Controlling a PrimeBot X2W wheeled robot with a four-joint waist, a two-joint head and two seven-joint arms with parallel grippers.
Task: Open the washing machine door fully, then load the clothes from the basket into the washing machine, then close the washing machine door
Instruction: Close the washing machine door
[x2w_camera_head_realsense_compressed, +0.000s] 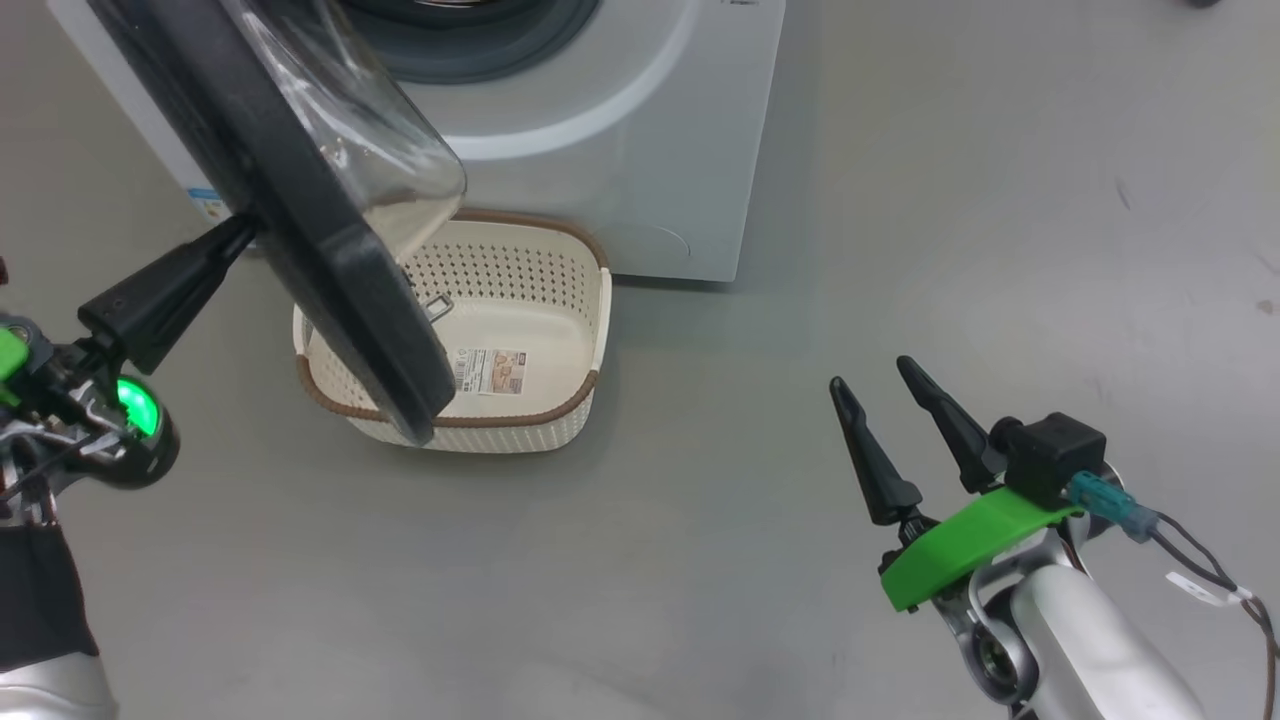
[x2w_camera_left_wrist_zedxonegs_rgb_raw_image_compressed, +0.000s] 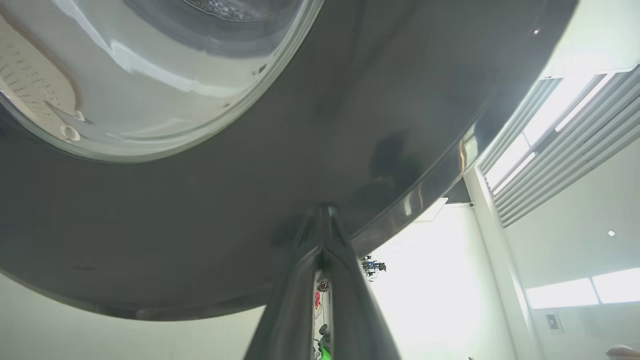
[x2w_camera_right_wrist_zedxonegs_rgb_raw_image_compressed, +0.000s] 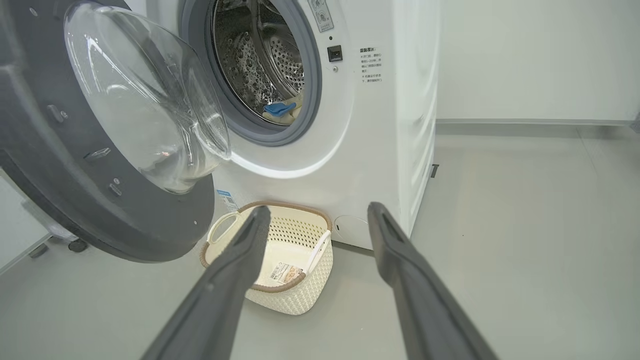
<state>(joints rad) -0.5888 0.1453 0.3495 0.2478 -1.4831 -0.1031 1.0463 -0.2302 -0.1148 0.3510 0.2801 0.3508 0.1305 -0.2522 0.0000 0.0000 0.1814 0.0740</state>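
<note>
Head view: left end effector, together, bears on washing machine door; right end effector apart. Risk: tip skids off glossy rim, leaving door ajar.

You get bright, even light, soft shadows, glare streaks on the door, and the left wrist view's lower right blown white.

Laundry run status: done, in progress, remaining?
Done: the basket looks empty and clothes lie inside the washing machine. In hand: the left gripper, jaws shut, has its tip against the outer face of the half-open washing machine door; the right gripper hangs open, holding nothing. Left: shutting the door.
</note>
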